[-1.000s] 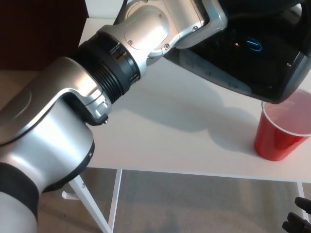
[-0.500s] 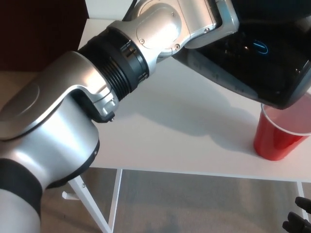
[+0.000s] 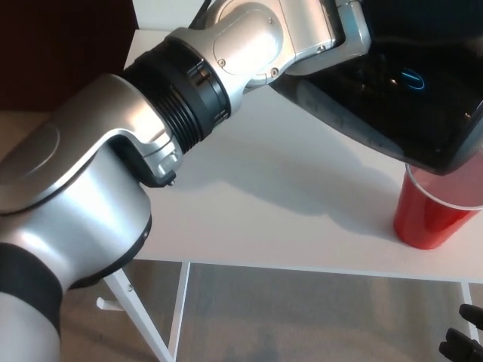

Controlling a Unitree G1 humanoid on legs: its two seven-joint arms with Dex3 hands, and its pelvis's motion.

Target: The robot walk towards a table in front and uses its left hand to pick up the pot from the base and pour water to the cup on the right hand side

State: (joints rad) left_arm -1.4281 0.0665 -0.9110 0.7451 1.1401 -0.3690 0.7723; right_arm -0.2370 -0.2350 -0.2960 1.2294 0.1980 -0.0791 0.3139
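Pot (image 3: 400,98): item one, says the first clerk. Black, glossy body with a small blue light showing on it, held in the air at the upper right of the head view, tilted over, its lower edge directly above the rim of the cup.

Second clerk: And the cup (image 3: 434,211)?

First clerk: Red, upright, on the white worktop (image 3: 287,219) near its right edge. Part of its rim is hidden behind the pot's lower edge. Whether anything is inside cannot be told.

Second clerk: Left arm (image 3: 151,151)?

First clerk: Silver with black ribbed joints, crossing from the lower left corner up to the top centre, where its far end meets the pot. The left hand itself is cut off by the top of the frame and covered by the pot, so its fingers cannot be judged.

Second clerk: Right hand (image 3: 462,343)?

First clerk: Only black fingertips at the lower right corner, below the worktop's front edge and well apart from the cup. Too little shows to say whether they are spread or closed.

Second clerk: Anything else to list?

First clerk: A white worktop leg (image 3: 139,317) slanting down at the lower left, grey floor (image 3: 317,317) beneath, and a dark panel (image 3: 60,53) at the upper left.
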